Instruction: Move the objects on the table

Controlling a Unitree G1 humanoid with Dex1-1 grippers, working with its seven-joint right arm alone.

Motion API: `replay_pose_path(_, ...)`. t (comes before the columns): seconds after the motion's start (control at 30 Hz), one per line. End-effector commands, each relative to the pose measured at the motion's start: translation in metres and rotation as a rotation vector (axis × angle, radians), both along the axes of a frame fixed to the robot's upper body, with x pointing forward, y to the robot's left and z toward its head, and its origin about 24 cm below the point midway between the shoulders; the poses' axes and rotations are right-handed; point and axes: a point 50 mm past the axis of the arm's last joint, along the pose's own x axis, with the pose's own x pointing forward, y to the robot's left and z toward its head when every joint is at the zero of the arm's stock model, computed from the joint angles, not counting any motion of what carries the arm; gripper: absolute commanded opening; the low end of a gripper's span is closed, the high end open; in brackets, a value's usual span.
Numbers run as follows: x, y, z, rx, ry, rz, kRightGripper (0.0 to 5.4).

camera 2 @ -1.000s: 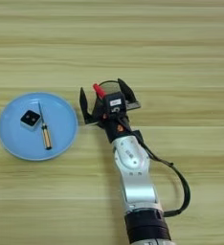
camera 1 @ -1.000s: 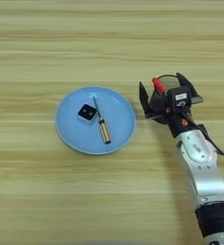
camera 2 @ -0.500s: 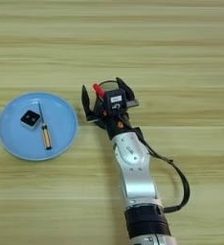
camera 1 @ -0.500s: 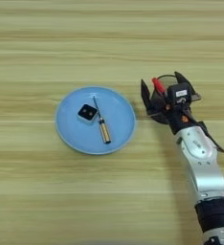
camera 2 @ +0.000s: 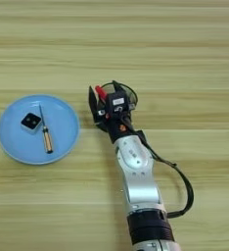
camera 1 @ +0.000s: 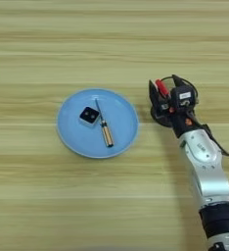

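Right gripper (camera 2: pixel 104 105) beside a blue plate (camera 1: pixel 72 139) on the wooden desk (camera 1: pixel 111 44).
Its black fingers (camera 2: pixel 92 99) are half open and closing, just past the plate's 3 o'clock rim. The amber-handled screwdriver (camera 1: pixel 103 128) lies on the plate, a small black block (camera 1: pixel 89 116) at its 9 o'clock.

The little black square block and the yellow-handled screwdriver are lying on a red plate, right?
Not quite: the round plate is blue, not red, as the left eye view shows. The little black square block and the yellow-handled screwdriver do lie on it.
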Motion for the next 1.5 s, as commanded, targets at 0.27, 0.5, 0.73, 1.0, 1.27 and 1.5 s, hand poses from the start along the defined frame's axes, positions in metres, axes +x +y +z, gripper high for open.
replay_pose_path(0.27, 0.009, 0.004, 0.029, 0.002, -0.129, 0.026, 1.78)
replay_pose_path(0.5, 0.008, 0.005, 0.030, 0.005, -0.134, 0.031, 0.99)
replay_pose_path(0.73, 0.005, 0.007, 0.034, 0.009, -0.159, 0.048, 0.54)
replay_pose_path(1.0, 0.001, 0.008, 0.041, 0.005, -0.199, 0.053, 0.54)
replay_pose_path(1.27, -0.005, 0.006, 0.051, 0.000, -0.243, 0.042, 0.54)
replay_pose_path(1.5, -0.009, 0.005, 0.059, -0.007, -0.279, 0.032, 0.54)
